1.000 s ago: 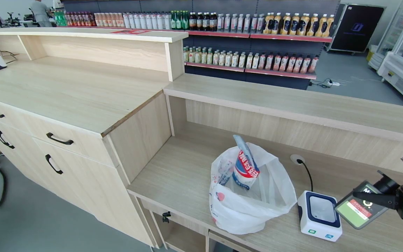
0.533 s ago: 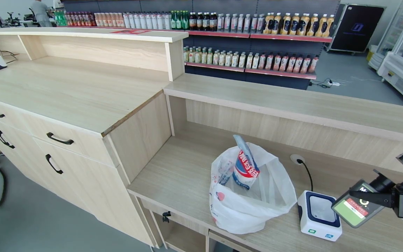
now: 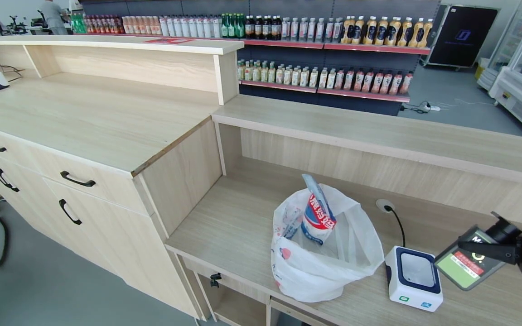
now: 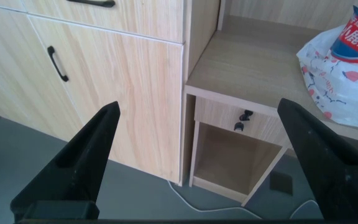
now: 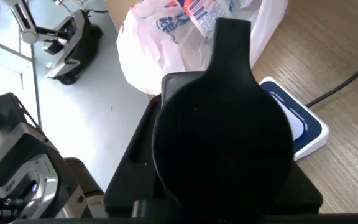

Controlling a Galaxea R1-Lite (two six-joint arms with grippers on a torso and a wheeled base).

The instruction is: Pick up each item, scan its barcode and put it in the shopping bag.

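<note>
Handling is judged first: the flat packet point(image 3: 462, 271), dark with a green and red label, is taken to be light and thin, probably a glossy film that bends and slips easily, so a hold across one edge is thought best, with the printed faces left uncovered for the reader. It is held in the air over the right end of the worktop point(image 3: 234, 226), tilted, just beside the scanner point(image 3: 414, 278) on its right side and apart from it. The fingers of the right gripper point(image 3: 478, 251) are clamped on it, one dark finger being seen laid across its upper face; where the barcode sits cannot be told. The scanner is set near the front edge of the worktop, its window turned upward, and its cable point(image 3: 399, 228) is led back to a round hole near the rear wall. The shopping bag point(image 3: 315, 271), soft, white and open at the top, is stood near the front edge to the left of the scanner, with a blue, white and red pouch point(image 3: 317, 217) upright inside it. The scanner and the bag's slack rim are judged to be what lies between bottle and bag. The left gripper point(image 4: 197, 106) is held off the worktop's left front corner above the floor, its fingers point(image 4: 73, 168) wide apart with nothing between them.
</note>
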